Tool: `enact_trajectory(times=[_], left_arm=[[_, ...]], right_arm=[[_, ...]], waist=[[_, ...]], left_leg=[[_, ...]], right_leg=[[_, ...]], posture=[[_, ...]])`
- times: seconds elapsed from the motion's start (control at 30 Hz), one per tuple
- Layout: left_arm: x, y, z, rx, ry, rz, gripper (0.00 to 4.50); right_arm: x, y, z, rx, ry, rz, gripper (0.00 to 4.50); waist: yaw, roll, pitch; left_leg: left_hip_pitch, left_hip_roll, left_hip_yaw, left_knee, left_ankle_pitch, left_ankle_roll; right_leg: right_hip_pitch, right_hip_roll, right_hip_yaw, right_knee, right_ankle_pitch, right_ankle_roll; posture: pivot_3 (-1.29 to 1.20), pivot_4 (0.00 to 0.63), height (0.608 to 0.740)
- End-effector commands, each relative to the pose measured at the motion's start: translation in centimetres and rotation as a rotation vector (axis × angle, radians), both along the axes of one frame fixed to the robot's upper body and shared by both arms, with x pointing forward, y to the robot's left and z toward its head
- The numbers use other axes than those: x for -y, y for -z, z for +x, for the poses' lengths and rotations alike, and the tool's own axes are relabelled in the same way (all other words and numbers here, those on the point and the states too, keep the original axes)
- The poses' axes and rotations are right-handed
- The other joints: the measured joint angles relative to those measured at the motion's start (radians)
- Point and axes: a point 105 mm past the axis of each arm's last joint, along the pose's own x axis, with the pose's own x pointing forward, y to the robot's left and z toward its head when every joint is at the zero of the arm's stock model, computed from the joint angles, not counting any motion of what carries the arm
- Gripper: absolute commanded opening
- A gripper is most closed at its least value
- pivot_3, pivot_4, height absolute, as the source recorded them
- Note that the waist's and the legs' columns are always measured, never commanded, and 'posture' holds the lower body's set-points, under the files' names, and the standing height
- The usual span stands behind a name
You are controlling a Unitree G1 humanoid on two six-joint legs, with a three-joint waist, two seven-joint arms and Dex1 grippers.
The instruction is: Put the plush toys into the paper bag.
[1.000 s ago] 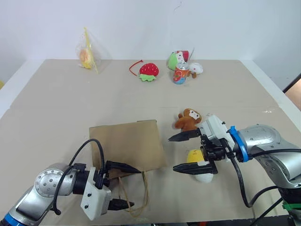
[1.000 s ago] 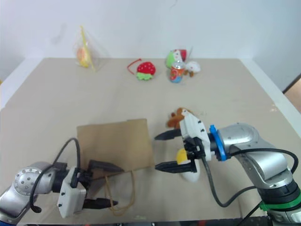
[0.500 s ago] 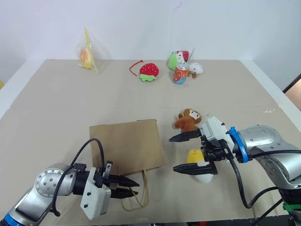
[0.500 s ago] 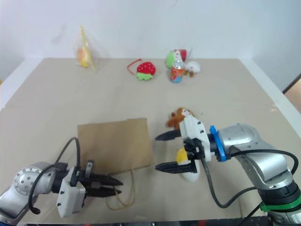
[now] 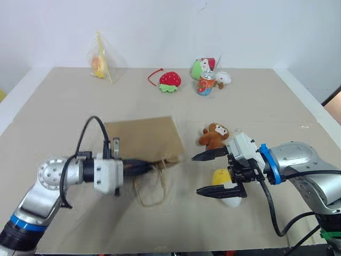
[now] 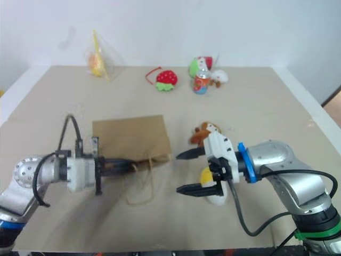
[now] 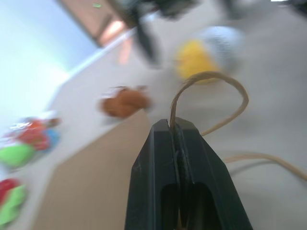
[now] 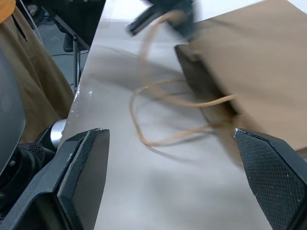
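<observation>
at the far left of the beige worktop [image 5: 64, 106] you have a clear yellowish plastic bag [image 5: 101, 63] with something orange inside, well apart from everything else. nearer you, your left claw [image 5: 151, 165] is pinched tight on one twisted paper-cord handle [image 7: 206, 86] of the plain brown kraft paper bag [image 5: 143, 137]; in the left wrist view the cord loops out right between the two pressed-together black fingers [image 7: 158, 182]. the bag's mouth edge is raised at the claw, its other handle [image 5: 150, 193] hangs loose onto the worktop below, and the bag's body tilts away toward the far side. at the back, right of the middle, sits a red strawberry plush with green leaves [image 5: 169, 81], and just right of it a small cluster: a green-and-white toy [image 5: 198, 68], a small colourful can [image 5: 204, 84] and a little white toy [image 5: 222, 78]. right of the paper bag, the small brown monkey plush with a tan face [image 5: 214, 134] sits on the worktop, just behind your right claw [image 5: 204, 174]. that claw stands wide, holding nothing, its tips pointing toward the bag. the egg-shaped plush with yellow top and white bottom [image 5: 225, 194] lies just beside its lower finger, partly hidden by it; you cannot tell whether they touch
</observation>
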Motion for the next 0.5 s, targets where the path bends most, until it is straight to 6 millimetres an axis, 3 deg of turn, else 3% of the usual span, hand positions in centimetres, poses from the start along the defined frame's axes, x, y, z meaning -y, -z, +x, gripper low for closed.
enact_trajectory(times=[0.03, 0.23, 0.33, 0.43, 0.5], left_arm=[[0.8, -3.6, 3.4, 0.041, -0.109, -0.154, 0.08], [1.6, -4.6, 4.2, 0.032, -0.141, -0.224, 0.08], [1.5, -4.9, 4.4, 0.029, -0.162, -0.247, 0.08], [1.4, -4.9, 4.6, 0.032, -0.183, -0.252, 0.0], [1.1, -4.9, 5.0, 0.034, -0.214, -0.262, 0.0]], right_arm=[[-2.2, -1.9, 0.7, 0.021, -0.003, 0.103, 4.5], [-4.6, -2.8, 4.3, 0.022, 0.173, 0.255, 4.5], [-5.5, -2.6, 5.0, 0.011, 0.213, 0.275, 4.5], [-6.0, -2.1, 5.5, 0.003, 0.252, 0.276, 3.54], [-5.9, -1.8, 5.8, 0.001, 0.281, 0.266, 3.14]], waist=[[-0.002, 0.0, 0.0], [-0.001, -0.001, 0.0], [-0.004, -0.001, 0.0], [-0.002, -0.001, 0.0], [0.0, -0.001, 0.0]], left_leg=[[0.0, 0.0, 0.0, 0.0, 0.0, 0.0], [-0.001, 0.0, 0.0, 0.001, 0.0, 0.0], [-0.001, 0.0, 0.0, 0.001, 0.0, 0.0], [-0.001, 0.0, -0.001, 0.001, 0.0, -0.001], [-0.001, 0.0, -0.001, 0.001, 0.0, -0.001]], right_leg=[[0.0, 0.0, 0.0, 0.0, 0.0, 0.0], [0.0, 0.0, 0.002, 0.0, 0.001, 0.001], [0.0, 0.0, 0.002, 0.001, 0.001, 0.001], [0.0, 0.0, 0.001, 0.001, 0.001, 0.0], [-0.001, 0.0, 0.001, 0.001, 0.001, 0.0]], posture=[[0.0, 0.15, 0.74], [0.0, 0.15, 0.74], [0.0, 0.15, 0.74], [0.0, 0.15, 0.74], [0.0, 0.15, 0.74]])
